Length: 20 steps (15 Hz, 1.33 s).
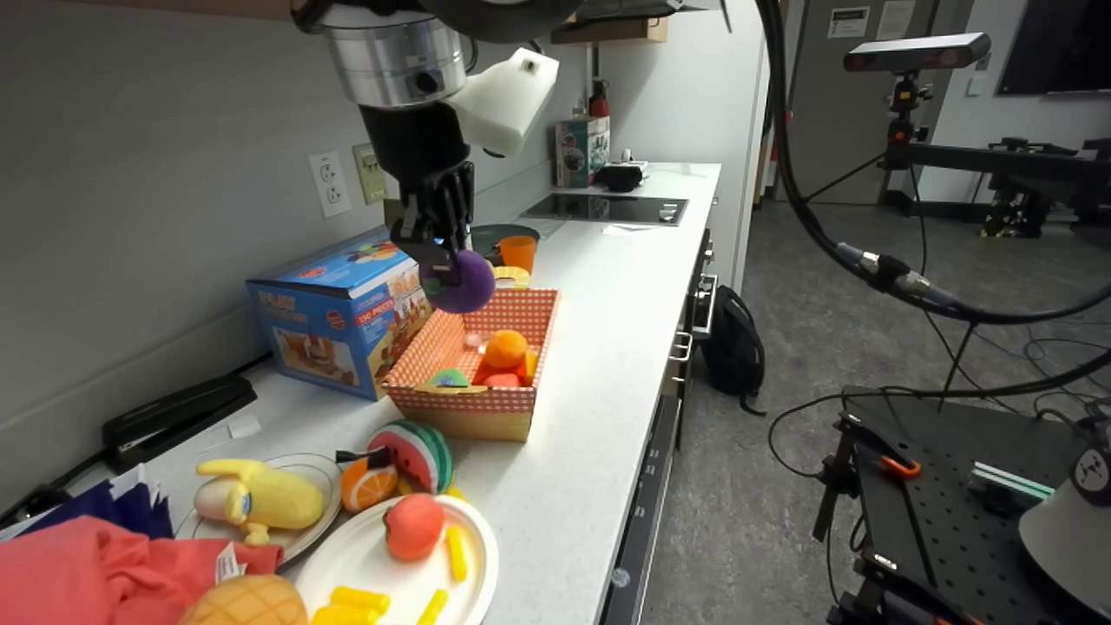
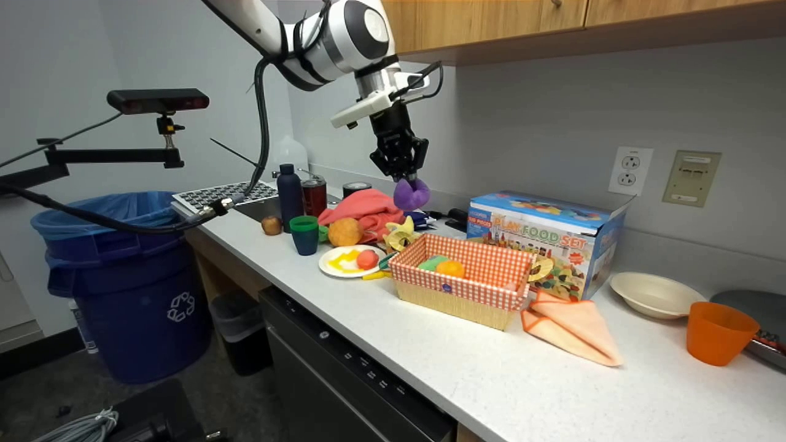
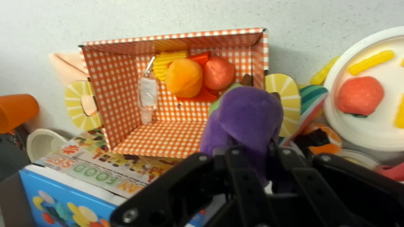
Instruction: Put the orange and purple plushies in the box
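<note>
- In fingers (image 3: 244,179): purple plushie (image 3: 252,110), pinched from both sides, bulk bulging out past the tips.
- With gripper (image 3: 260,154) closed on it, held up in the air over bench (image 2: 552,380), apart from checked box (image 2: 448,304). In wrist view, covering that box's corner toward wall edge and sink (image 2: 263,212) end. Cannot tell if right over the mouth.
- Checked box: sitting upright between bench's front edge and wall edge, long sides roughly along front edge.
- Inside it, on the front-edge side: orange plushie (image 3: 184,78), showing in both exterior views. Right beside, red plushie (image 3: 218,73).
- Also in there: yellow wavy piece (image 3: 169,58), clear bottle (image 3: 147,91), green piece (image 2: 433,263) partly hidden behind purple plushie in wrist view.
- By wall edge, just beside checked box: blue carton (image 2: 534,230).
- Toward sink end, near front edge: white plate (image 3: 369,130), with strawberry plushie (image 3: 359,95) and yellow sticks (image 3: 371,62) on it.
- Between white plate and checked box: watermelon plushie (image 1: 427,450); just beside, toward wall edge: orange-slice piece (image 1: 369,483).
- Farther toward wall edge: banana plushie (image 1: 282,496).
- Toward back corner at sink end: coral cloth (image 2: 368,209).
- Toward cooktop (image 1: 608,208) end: peach napkin (image 2: 580,334) just beside checked box, then pale bowl (image 2: 654,294) nearer wall edge, orange cup (image 2: 719,334) near bowl.
</note>
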### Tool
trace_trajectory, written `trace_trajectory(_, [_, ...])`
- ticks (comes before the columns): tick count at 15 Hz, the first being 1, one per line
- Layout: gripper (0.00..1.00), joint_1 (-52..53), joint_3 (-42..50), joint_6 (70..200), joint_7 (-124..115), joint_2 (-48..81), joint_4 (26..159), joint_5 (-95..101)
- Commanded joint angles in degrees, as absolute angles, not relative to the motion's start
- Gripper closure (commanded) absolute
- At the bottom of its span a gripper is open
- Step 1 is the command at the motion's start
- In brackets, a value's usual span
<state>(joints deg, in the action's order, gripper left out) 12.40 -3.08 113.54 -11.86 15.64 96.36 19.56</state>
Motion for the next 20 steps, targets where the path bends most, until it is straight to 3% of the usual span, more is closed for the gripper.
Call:
trace_trajectory(1, [0.96,9.9,-1.2,114.1,-15.3,14.4,98.3,20.2])
trace_trajectory(11, [0.96,6.0,4.1,119.8,-26.6,18.2,99.4,20.7])
trace_trajectory(12, [0.58,5.8,4.5,120.0,-27.2,18.7,99.2,20.4])
trace_trajectory(13, [0.56,5.8,4.8,119.9,-28.0,19.2,99.1,20.3])
trace_trajectory(20, [0.05,7.1,5.5,121.3,-33.1,18.8,99.6,21.1])
